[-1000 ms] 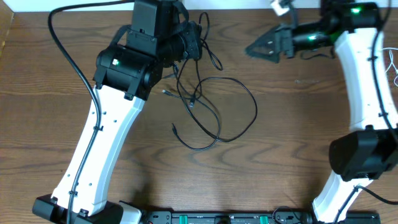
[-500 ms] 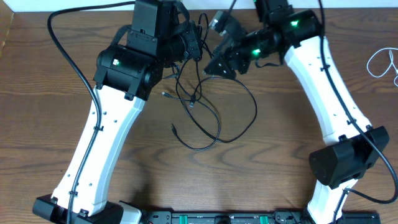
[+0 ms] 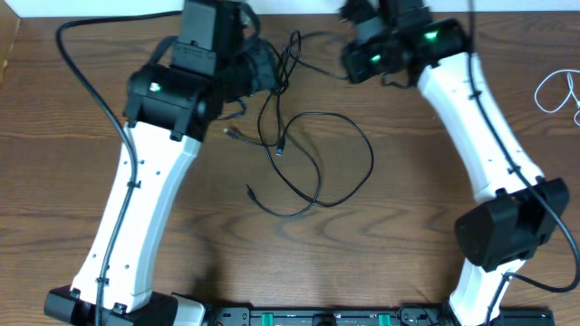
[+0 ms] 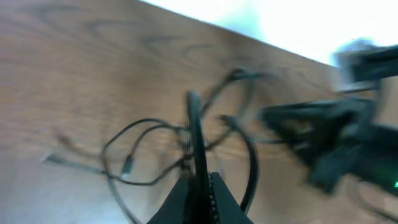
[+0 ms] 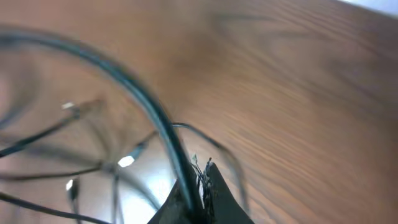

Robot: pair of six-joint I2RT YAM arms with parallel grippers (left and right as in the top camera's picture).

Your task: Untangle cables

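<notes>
Overhead: the black cables [image 3: 319, 172] are lying in a loose tangle on the desk [image 3: 408, 226], filling the centre of the frame, with strands climbing towards the top edge.
Loose ends: three small plug ends are resting on the wood at the left side of the tangle, each apart from the others.
Left gripper: the left gripper [image 3: 270, 68] is sitting at upper centre-left, right at the top of the bunch.
Left wrist: the left gripper [image 4: 198, 182] is clamping shut on one black strand, which is rising straight up from between the fingers; the rest of the black cables [image 4: 134, 152] are looping on the desk behind, blurred.
Right gripper: the right gripper [image 3: 349, 56] is working at the top centre, just right of the uppermost strands, and is too blurred from above to read.
Right wrist: the right gripper [image 5: 198, 186] is pinching closed on a black cable that is arching away to the upper left; more black cables [image 5: 93, 168] are trailing below it.
White cable: the white cable [image 3: 555, 91] is lying curled at the far right edge, well apart from the tangle.
</notes>
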